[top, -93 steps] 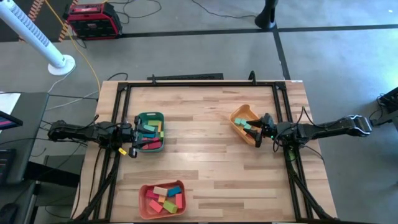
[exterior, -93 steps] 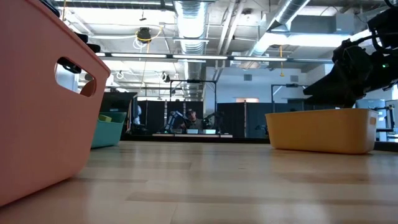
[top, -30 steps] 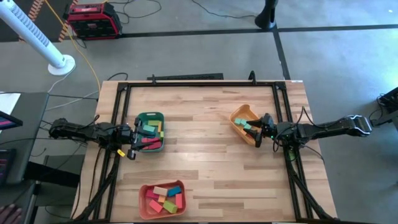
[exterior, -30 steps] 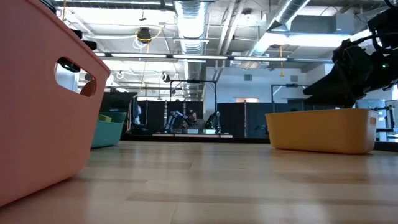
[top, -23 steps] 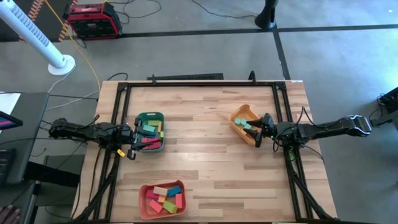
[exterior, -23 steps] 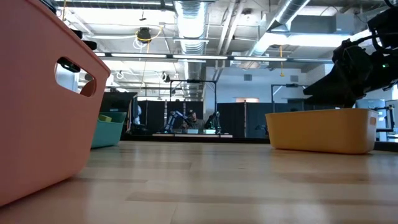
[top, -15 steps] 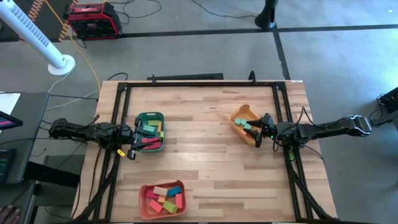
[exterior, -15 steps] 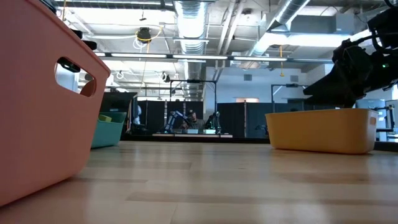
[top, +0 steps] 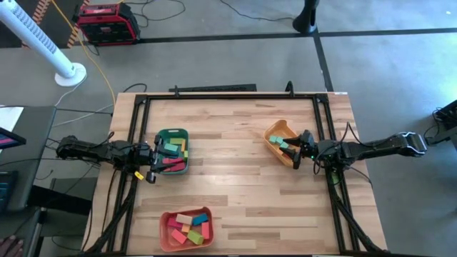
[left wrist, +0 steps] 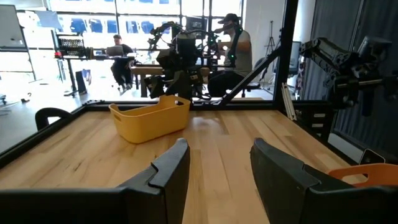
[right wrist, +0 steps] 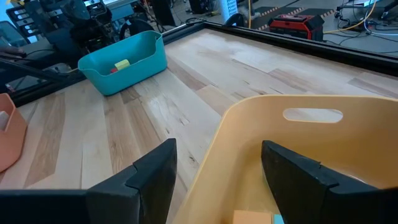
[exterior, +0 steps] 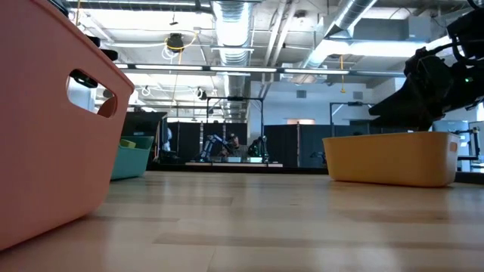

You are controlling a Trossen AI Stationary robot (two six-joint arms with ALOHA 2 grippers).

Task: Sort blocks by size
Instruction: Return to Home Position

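The blocks lie in three trays. The green tray (top: 172, 135) at the left holds several blocks (top: 173, 151). The yellow-orange tray (top: 275, 132) at the right holds a few blocks (top: 284, 145). The salmon-red tray (top: 166, 230) at the near edge holds several blocks (top: 190, 227). My left gripper (top: 156, 154) is open and empty at the green tray's left rim; its fingers stand apart in the left wrist view (left wrist: 217, 149). My right gripper (top: 294, 146) is open and empty over the yellow-orange tray's right side (right wrist: 219, 148), above an orange block (right wrist: 252, 218).
A black frame (top: 214, 95) runs along the table's far, left and right edges. Bare wood (top: 228, 171) lies between the three trays. In the low view the salmon-red tray (exterior: 45, 136) stands close at the left, and the yellow-orange tray (exterior: 393, 157) at the right.
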